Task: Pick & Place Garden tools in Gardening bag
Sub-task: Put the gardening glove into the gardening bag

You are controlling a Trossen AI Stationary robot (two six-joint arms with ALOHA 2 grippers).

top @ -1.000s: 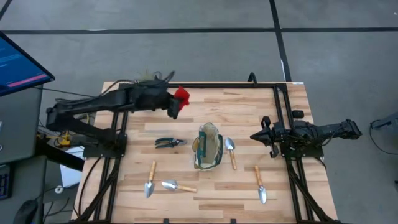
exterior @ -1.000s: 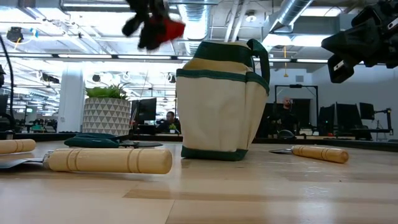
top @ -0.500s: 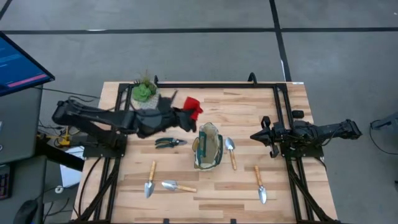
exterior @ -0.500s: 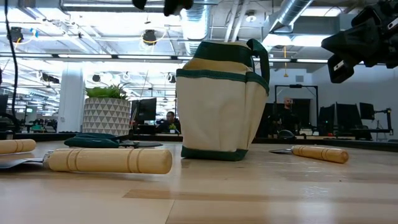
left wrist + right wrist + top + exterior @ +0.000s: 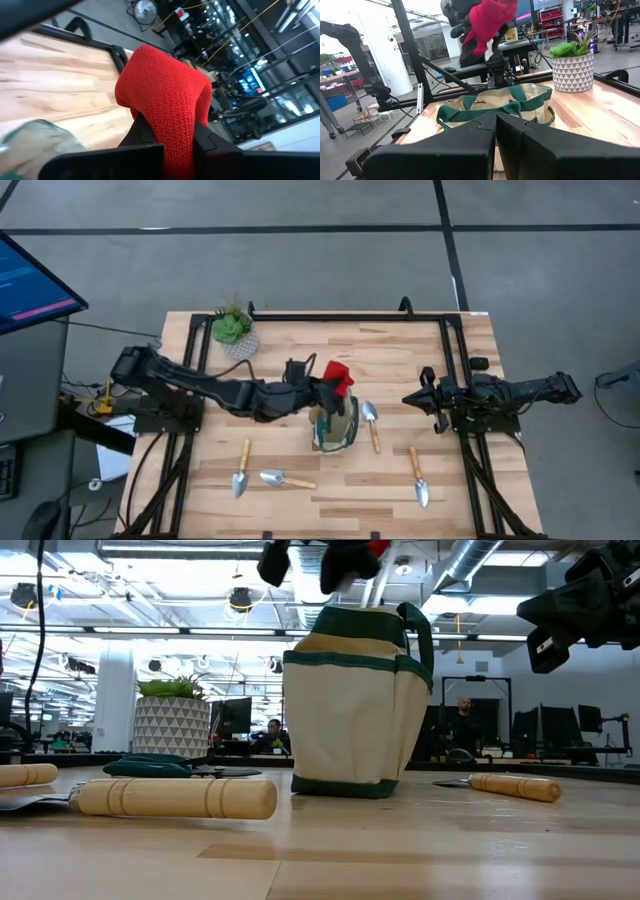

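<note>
My left gripper [image 5: 326,387] reaches from the table's left to just above the olive-and-beige gardening bag [image 5: 336,426] and is shut on a red knitted item [image 5: 338,372]. The bag stands upright on its base at mid-table [image 5: 350,710]. One wooden-handled trowel [image 5: 371,423] lies flat right of the bag. Another [image 5: 417,476] lies near the right front, and two [image 5: 241,470] [image 5: 285,478] lie at the left front. Dark-handled pruning shears [image 5: 150,767] lie left of the bag; in the high view my arm covers them. My right gripper [image 5: 413,398] is shut at the right edge. My left gripper pinches the red knitted item between its two fingers [image 5: 146,134], by the lower part of the cloth [image 5: 172,131]. The rest bulges out past the fingertips. The fingers come roughly level from the table's left. The item is lifted clear, above the bag's open top [image 5: 492,102].
A green plant in a whitish patterned pot [image 5: 233,330] stands at the far left corner. Black frame rails [image 5: 455,370] run along the table's sides and far edge. Bare wood lies between the bag and the near edge.
My left gripper has swung from the far left, by the plant pot, toward the table's right and near side. It has kept its height and rolled, and now stands over the bag. It stays shut on the red item, which has travelled with it. The plant is uncovered.
</note>
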